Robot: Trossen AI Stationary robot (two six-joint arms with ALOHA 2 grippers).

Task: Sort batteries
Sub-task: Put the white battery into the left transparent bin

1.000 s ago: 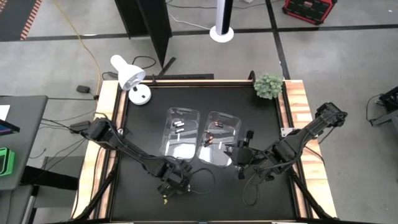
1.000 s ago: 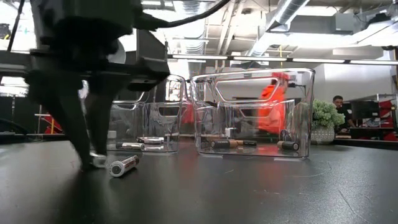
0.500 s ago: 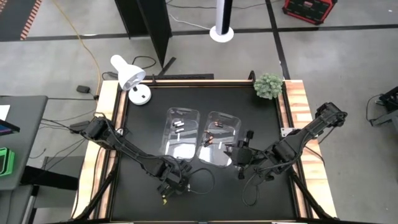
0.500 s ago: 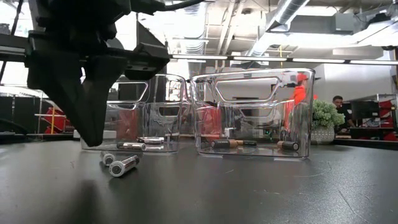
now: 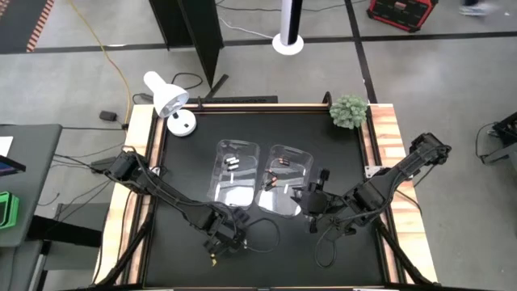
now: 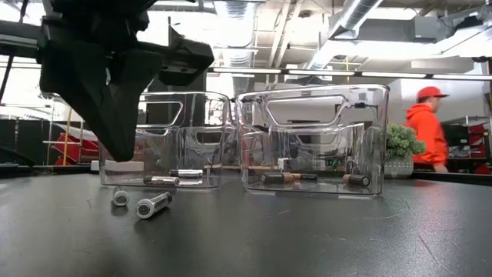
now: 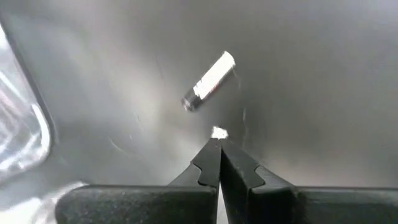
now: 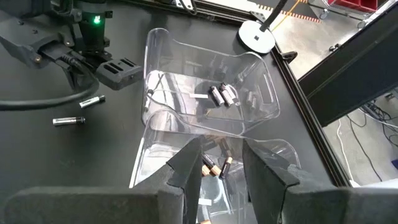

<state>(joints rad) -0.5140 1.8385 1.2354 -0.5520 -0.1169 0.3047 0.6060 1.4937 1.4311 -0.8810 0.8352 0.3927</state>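
While the left gripper (image 7: 219, 144) hangs with fingers pressed together and empty, two silver, dark-ended batteries (image 6: 152, 205) lie beneath it, at 7 o'clock from the bins (image 5: 236, 171).

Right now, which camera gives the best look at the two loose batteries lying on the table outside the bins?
The low view: both loose batteries lie unobstructed below the left gripper. The left wrist view shows one whole; the right wrist view shows both, small and distant. The high view hides them.
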